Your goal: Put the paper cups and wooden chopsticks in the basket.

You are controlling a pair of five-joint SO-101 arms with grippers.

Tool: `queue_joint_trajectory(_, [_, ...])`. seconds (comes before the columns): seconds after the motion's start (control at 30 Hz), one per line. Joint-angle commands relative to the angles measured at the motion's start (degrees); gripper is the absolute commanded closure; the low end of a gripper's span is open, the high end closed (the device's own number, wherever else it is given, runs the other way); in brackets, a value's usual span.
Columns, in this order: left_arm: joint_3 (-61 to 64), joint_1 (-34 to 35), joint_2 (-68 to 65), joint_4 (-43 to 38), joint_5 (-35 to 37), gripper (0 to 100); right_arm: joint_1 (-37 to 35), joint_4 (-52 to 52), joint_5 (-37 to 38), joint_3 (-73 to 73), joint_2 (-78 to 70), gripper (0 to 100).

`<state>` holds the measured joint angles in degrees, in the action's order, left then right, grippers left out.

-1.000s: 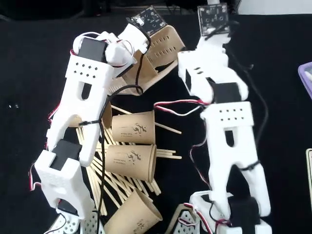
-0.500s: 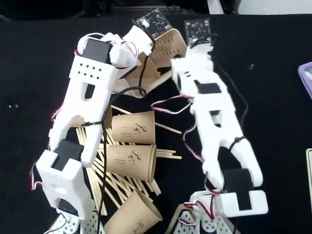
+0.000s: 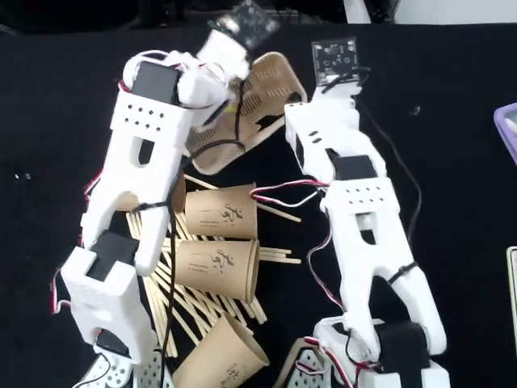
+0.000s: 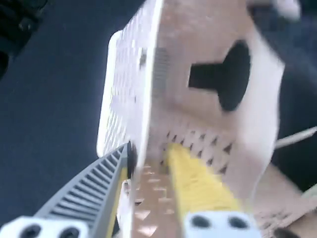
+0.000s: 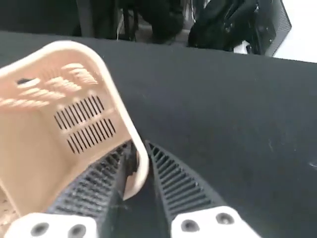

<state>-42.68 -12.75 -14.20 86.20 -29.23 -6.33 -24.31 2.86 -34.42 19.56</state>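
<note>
The basket is held tilted above the far middle of the black table, between the two arms, with its slatted wall facing up. The left gripper is opening at the basket: one grey finger is on the outside of the perforated wall and the yellow finger is on the inside. The right gripper is closed over the basket's curved rim on the other side, and the rim is pinched between its two ribbed fingers. Nearer the arm bases, three paper cups lie on their sides in a rough column. One is closest to the basket, one is just below it, and the third is by the near edge. The chopsticks are spread in a loose heap under and around the cups, a few poking out toward the right arm.
</note>
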Motion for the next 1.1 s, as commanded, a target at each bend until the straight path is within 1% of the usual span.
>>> queue_joint_trajectory(0.0, [-9.8, 3.8, 2.7, 0.0, 22.3, 72, 0.4, 2.5, -0.6, 0.0, 1.8, 98.8])
queue_joint_trajectory(0.03, [-10.8, 4.3, 2.7, 0.0, 24.0, 72, 0.5, 3.7, -0.6, 0.0, 0.9, 98.8])
queue_joint_trajectory(0.1, [-11.8, 4.8, 2.7, 1.8, 24.8, 73, 0.6, 5.5, -0.6, 0.0, -0.6, 98.8])
queue_joint_trajectory(0.17, [-11.9, 5.1, 2.7, 5.7, 24.8, 74, 0.9, 6.5, -0.6, 0.0, -1.4, 98.8])
queue_joint_trajectory(0.27, [-12.2, 4.8, 2.7, 13.9, 24.4, 75, 2.0, 7.5, -0.7, 1.0, -2.3, 98.8])
queue_joint_trajectory(0.3, [-11.4, 4.8, 2.7, 14.9, 24.4, 75, 2.6, 7.4, -0.7, 1.8, -2.4, 98.8])
queue_joint_trajectory(0.4, [-8.8, 5.1, 2.8, 14.7, 24.4, 75, 3.3, 7.0, -0.7, 4.3, -3.6, 98.8])
queue_joint_trajectory(0.6, [-2.9, 2.3, 2.8, 14.7, 24.4, 75, 3.3, 7.0, -0.7, 7.0, -7.2, 98.8])
queue_joint_trajectory(0.67, [-1.1, 2.6, 2.2, 14.5, 24.4, 75, 3.4, 7.0, -0.7, 7.1, -7.5, 98.8])
queue_joint_trajectory(0.77, [1.7, 6.6, 1.8, 12.0, 24.4, 75, 3.4, 7.0, -0.7, 6.8, -7.4, 98.8])
queue_joint_trajectory(0.8, [3.2, 8.0, 1.7, 10.5, 24.4, 77, 3.4, 7.0, -0.7, 6.8, -7.4, 98.8])
queue_joint_trajectory(0.83, [4.5, 9.4, 1.7, 8.9, 24.7, 81, 3.4, 7.0, -0.7, 6.8, -7.4, 98.7])
queue_joint_trajectory(0.93, [7.1, 11.6, 1.3, 5.5, 24.8, 98, 3.3, 7.0, -0.7, 6.8, -7.4, 98.7])
queue_joint_trajectory(1.0, [9.0, 12.6, 1.2, 3.2, 25.5, 95, 3.0, 6.8, -0.7, 6.6, -7.3, 98.7])
queue_joint_trajectory(1.07, [9.8, 13.8, 1.5, -1.1, 28.6, 97, 3.0, 4.6, -0.7, 6.6, -7.2, 98.7])
